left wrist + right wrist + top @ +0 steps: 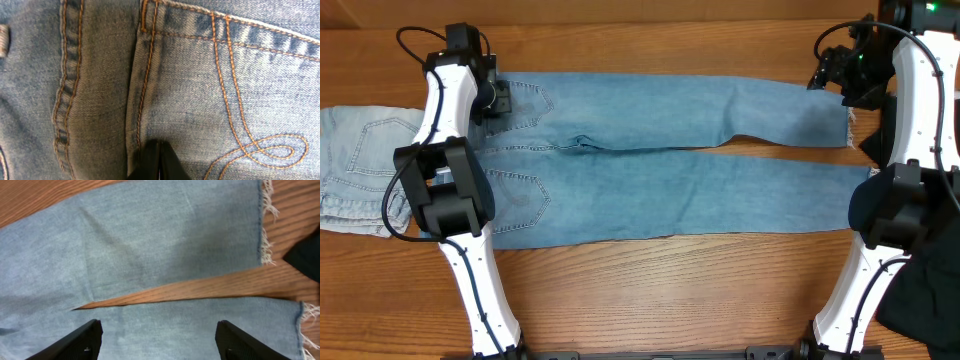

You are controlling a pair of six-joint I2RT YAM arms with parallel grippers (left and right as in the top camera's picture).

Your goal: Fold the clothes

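One pair of medium-blue denim jeans lies spread flat across the brown wooden bench, waist to the left, both long legs running right, a thin wedge of wood showing between them. The back pockets face up. The left end effector is down at the waistband's far side, and the left wrist view shows its black fingers pressed together, tips right against the denim at the edge of a back pocket. Whether any cloth is caught between them, I cannot tell. Orange thread outlines that pocket, and a looping curl of stitching crosses it. A denim belt loop peeks in at the left edge.

Over on the other side, the right end effector hangs above the far leg's end, jaws wide apart and holding nothing. Below it, a frayed white hem finishes each leg.

A paler, washed-out light-blue pair of jeans lies folded at the bench's left end, beside the waistband. A black garment lies at the right, by the right arm.
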